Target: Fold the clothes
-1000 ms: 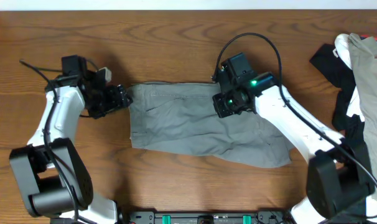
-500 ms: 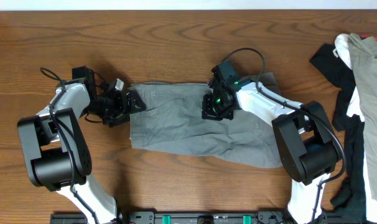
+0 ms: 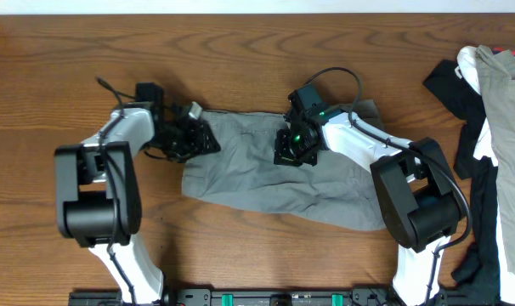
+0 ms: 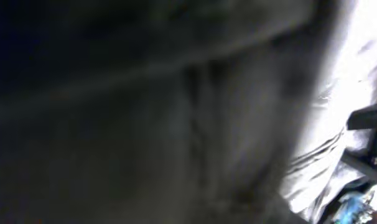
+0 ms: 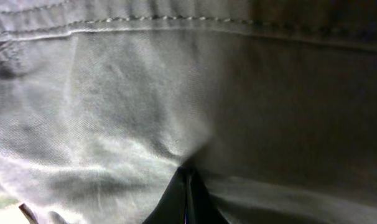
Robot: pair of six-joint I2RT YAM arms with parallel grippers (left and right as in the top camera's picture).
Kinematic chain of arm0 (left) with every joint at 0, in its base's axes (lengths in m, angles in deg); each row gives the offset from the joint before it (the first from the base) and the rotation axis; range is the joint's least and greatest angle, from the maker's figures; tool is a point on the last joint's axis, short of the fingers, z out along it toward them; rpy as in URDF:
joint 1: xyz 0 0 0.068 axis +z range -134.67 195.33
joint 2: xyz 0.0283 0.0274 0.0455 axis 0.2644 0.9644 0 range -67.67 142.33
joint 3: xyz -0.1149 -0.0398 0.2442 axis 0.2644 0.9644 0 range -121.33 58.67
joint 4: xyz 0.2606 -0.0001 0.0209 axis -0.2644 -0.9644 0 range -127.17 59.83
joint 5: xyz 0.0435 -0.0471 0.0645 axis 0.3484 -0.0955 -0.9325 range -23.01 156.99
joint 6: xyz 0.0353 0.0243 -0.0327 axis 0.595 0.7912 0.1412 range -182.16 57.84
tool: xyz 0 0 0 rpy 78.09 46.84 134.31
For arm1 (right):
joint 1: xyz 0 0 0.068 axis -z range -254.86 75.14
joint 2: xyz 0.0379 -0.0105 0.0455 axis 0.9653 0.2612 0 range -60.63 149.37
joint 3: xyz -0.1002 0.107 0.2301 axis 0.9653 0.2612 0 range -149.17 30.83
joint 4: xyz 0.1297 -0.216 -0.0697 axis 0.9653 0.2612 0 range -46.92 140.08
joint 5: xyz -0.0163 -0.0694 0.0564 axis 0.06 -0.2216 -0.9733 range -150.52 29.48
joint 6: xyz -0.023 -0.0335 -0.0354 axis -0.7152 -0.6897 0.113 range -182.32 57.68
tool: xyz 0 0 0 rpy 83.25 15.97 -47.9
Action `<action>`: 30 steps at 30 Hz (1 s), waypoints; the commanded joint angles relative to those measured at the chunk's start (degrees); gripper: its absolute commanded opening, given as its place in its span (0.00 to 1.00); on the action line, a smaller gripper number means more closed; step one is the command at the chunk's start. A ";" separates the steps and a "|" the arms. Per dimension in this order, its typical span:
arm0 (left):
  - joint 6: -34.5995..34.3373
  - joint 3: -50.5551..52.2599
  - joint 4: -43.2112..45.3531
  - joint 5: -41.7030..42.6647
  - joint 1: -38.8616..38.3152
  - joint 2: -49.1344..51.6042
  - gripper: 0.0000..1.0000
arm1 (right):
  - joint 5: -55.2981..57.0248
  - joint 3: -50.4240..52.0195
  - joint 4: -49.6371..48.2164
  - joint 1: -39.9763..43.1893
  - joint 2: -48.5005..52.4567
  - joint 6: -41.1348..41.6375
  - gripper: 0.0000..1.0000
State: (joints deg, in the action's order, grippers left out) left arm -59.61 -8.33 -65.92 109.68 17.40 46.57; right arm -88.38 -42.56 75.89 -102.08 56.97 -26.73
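The clothes (image 3: 257, 183), grey-olive shorts, lie spread flat across the middle of the wooden table (image 3: 240, 51). My left gripper (image 3: 205, 141) sits over their left edge, where the cloth bunches slightly. In the left wrist view dark, blurred fabric (image 4: 176, 124) fills most of the picture, and part of a gripper shows at the right edge. My right gripper (image 3: 288, 155) presses on the upper middle of the shorts. In the right wrist view its fingertips (image 5: 187, 180) meet, with creases of cloth (image 5: 114, 93) gathering at the tips below a stitched seam.
A heap of other garments lies at the right edge: a beige-tan piece (image 3: 506, 93), black cloth (image 3: 461, 93) and white cloth (image 3: 474, 64). The arms' base rail (image 3: 274, 297) runs along the front edge.
My left gripper has travelled right from beside the shorts onto their left edge, and that edge has shifted right. My right gripper dropped onto the cloth, shut, and has stayed put since.
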 commanded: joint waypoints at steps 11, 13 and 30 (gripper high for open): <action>0.22 -3.58 -15.30 -8.66 5.55 -2.19 0.10 | 0.96 -0.11 4.66 1.81 -3.15 -8.87 0.01; 0.22 -6.54 -19.91 -12.52 6.93 -4.98 0.10 | 4.63 -0.11 6.21 2.32 -6.32 -9.62 0.01; 1.49 -36.87 -45.09 -37.29 -1.36 -14.16 0.10 | 17.59 -0.09 9.31 6.64 -25.07 -9.94 0.05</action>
State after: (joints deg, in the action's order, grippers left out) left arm -58.87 -43.80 -110.00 76.18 19.50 31.99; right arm -72.09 -42.29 84.48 -95.99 31.88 -35.82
